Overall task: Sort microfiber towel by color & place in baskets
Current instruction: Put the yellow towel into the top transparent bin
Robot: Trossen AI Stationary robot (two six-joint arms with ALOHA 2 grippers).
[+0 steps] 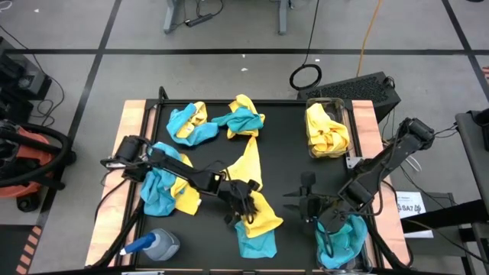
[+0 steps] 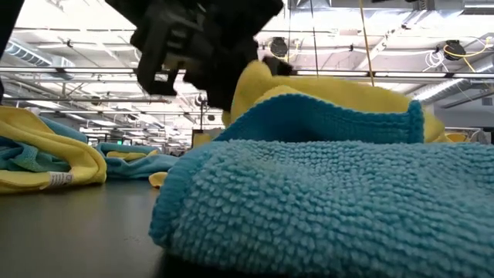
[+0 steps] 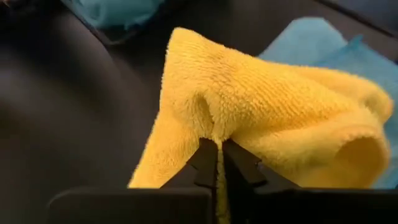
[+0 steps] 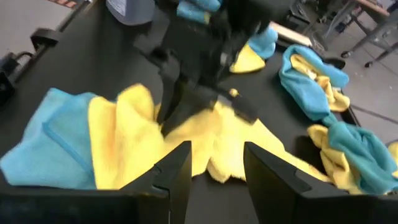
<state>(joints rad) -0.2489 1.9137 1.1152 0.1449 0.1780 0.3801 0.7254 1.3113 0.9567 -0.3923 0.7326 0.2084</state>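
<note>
Left hand closed on a fold of a bright yellow microfiber towel, the two dark fingertips pressed together with fuzzy, nubbly pile pinched between them. Draped in soft rounded folds over the near middle of the black desk, with a flat teal-blue towel touching its near edge. Thick looped terry on that teal towel, seen close from desk height, with a neat stitched hem along the top.

Right hand hovering just beside the yellow towel, fingers parted with nothing between them; smooth, flat dark fingers pointing toward the left hand and the cloth.

Two clear, see-through plastic baskets with rounded corners along the right side of the desk: far basket filled with crumpled yellow cloths, near basket holding bunched teal ones.

More loose towels on the desk: a teal-and-yellow bundle at the far left, another tangled pair beside it, a long yellow towel stretched toward the middle, and a teal and yellow heap under the left arm. Spray bottle with a blue cap lying at the near left corner.
</note>
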